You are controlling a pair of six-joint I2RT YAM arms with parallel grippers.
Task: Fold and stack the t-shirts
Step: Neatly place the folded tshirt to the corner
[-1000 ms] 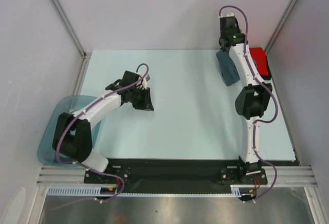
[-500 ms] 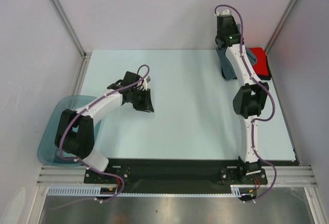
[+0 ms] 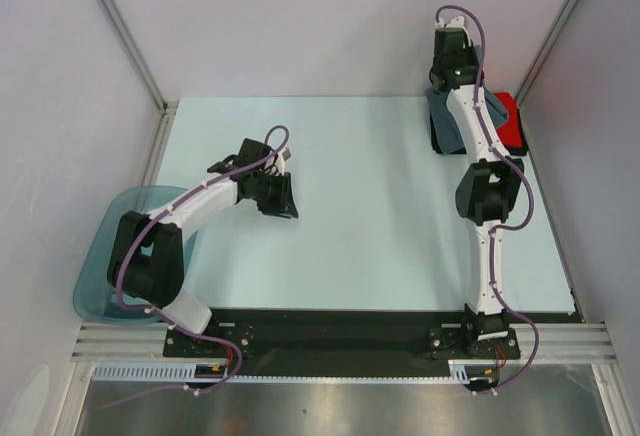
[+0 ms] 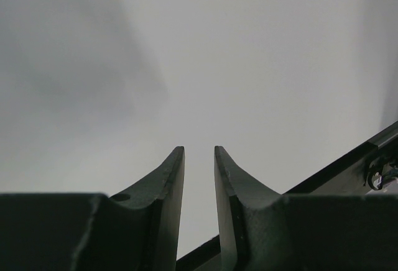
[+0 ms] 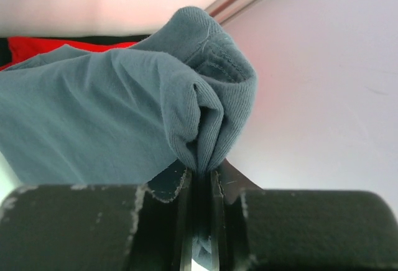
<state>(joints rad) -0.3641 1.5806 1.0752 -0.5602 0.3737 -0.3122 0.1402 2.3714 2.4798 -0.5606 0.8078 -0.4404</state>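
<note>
Pale counter [image 3: 360,216] carries the red shirt [image 3: 512,122] far right. The right gripper [image 5: 200,174], clenched on the blue-grey shirt [image 5: 93,122], hangs at its back edge. The left gripper [image 4: 199,159], narrowly parted and empty, sits well apart.

This is a robotics lab test cell, not a lived-in room. A pale blue-green flat tabletop [image 3: 380,246] fills the middle of the top view. It is boxed in by plain white wall panels [image 3: 320,16] held in bare aluminium frame posts [image 3: 120,31] that run to the upper corners. Along the bottom edge, two white-and-black jointed robot arms [image 3: 488,266] carrying purple cables [image 3: 528,206] are bolted to a black base plate [image 3: 330,336]. A slotted white cable duct [image 3: 140,371] and a brushed metal sheet [image 3: 350,406] lie below it.
</note>
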